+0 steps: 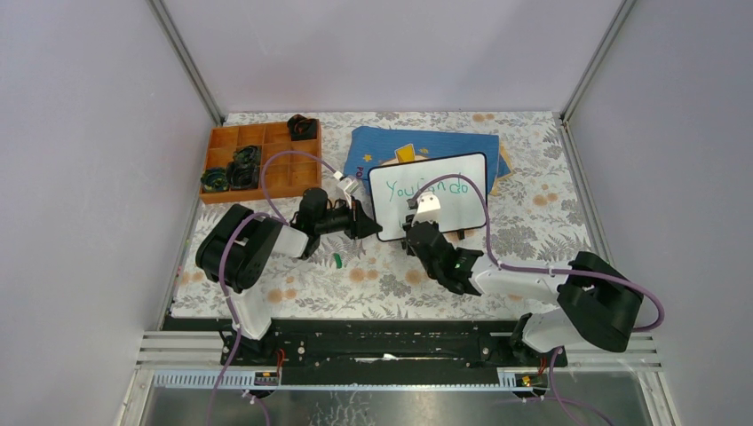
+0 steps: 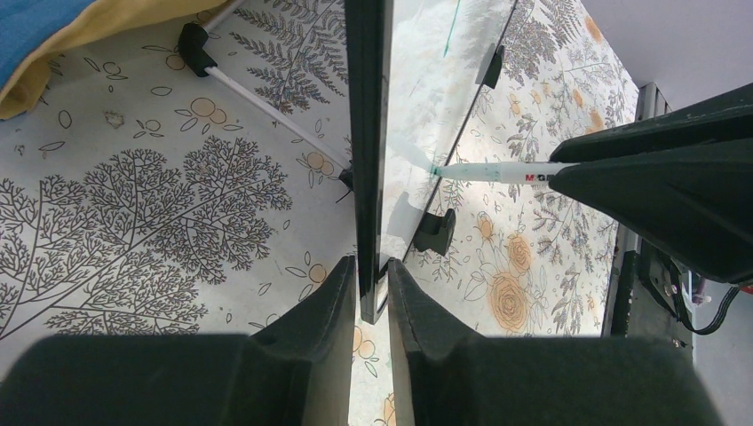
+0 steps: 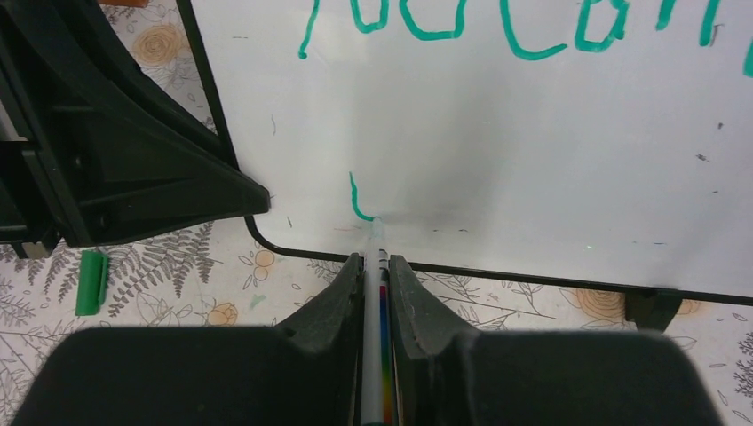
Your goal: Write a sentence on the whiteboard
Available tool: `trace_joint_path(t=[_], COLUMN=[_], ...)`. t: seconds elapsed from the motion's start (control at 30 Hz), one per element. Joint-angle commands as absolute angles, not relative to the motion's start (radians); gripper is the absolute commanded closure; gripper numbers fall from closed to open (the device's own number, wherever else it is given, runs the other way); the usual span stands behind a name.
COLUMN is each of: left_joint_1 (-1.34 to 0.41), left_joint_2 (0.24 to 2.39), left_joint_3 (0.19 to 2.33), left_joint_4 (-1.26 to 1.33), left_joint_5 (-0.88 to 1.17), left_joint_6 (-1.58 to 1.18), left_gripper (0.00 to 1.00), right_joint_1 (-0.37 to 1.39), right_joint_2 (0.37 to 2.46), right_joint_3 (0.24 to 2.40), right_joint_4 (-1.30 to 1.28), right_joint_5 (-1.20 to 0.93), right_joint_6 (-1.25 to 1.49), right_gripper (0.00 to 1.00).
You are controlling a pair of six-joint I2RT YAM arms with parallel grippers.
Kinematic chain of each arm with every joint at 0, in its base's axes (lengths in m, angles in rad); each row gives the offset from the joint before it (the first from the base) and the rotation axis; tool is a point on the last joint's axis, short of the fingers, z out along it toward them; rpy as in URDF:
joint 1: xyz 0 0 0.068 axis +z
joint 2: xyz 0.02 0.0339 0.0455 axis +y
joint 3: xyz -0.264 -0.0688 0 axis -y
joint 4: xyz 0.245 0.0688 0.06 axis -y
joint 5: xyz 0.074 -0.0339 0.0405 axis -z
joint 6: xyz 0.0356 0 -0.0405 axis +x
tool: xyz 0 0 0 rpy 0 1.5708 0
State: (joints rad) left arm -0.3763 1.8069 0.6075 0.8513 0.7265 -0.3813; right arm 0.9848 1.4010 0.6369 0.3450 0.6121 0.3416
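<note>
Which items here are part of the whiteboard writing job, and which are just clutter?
In use:
whiteboard
sentence in green, unfinished
marker, held in the right gripper
left gripper, clamped on the board's edge

Lying about:
green cap on the table
orange tray
blue cloth

Green sentence (image 3: 432, 35), white whiteboard (image 3: 533, 160)
</note>
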Motion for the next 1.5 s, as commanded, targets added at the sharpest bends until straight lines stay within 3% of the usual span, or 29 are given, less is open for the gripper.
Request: trace_joint_path(t=[0.0, 0.47, 1.47], left_joint_1=[-0.370, -0.372, -0.375], left_joint_2=[1.793, 1.796, 1.791], left_joint_3=[0.621, 0.622, 0.622], left_joint_4=[0.813, 0.816, 0.806], left_joint_5=[0.672, 0.672, 0.669], left_joint_6=[-0.339, -0.340, -0.331], left_gripper=[0.76, 0.75, 0.75], right_joint_1=[0.987, 0.992, 0.960], right_joint_2=[1.356, 1.292, 1.404], right_joint_3=[0.630, 0.608, 0.707], right_joint_4=[0.332, 0.452, 0.390], right_joint_5=[0.705, 0.538, 0.576], right_joint_6=[0.336, 0.275, 0.315], right_gripper=[1.00, 1.00, 1.00])
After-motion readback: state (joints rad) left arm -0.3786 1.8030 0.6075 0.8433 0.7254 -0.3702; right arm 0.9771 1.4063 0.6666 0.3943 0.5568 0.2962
